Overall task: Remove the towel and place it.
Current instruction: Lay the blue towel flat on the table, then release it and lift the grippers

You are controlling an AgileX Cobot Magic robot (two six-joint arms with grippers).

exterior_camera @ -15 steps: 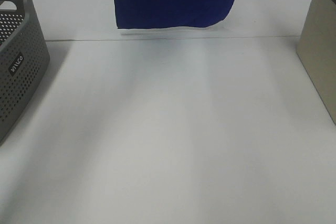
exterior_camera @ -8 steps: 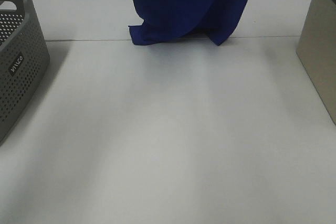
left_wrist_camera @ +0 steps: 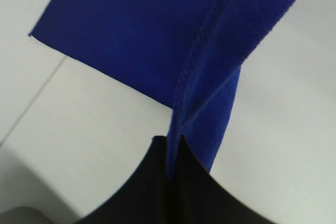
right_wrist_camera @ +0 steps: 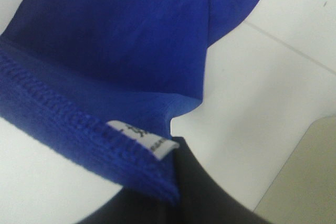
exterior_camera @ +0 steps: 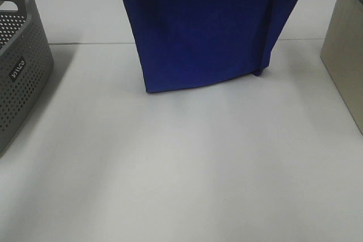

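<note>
The deep blue towel [exterior_camera: 201,26] hangs spread out over the back middle of the white table [exterior_camera: 181,162], its lower edge at or just above the surface. My left gripper [left_wrist_camera: 173,141] is shut on one top corner of the towel [left_wrist_camera: 136,30]; only a dark bit of this arm shows at the upper left of the cloth in the exterior high view. My right gripper [right_wrist_camera: 173,148] is shut on the other top corner of the towel [right_wrist_camera: 121,45], beside its small white tag [right_wrist_camera: 143,139].
A grey perforated basket [exterior_camera: 20,60] stands at the left edge of the table. A beige bin [exterior_camera: 346,43] stands at the right edge. A seam [exterior_camera: 85,43] crosses the table behind the towel's lower edge.
The towel has come forward toward the camera and hangs lower and flatter than before, when its bottom edge was bunched near the table seam.
</note>
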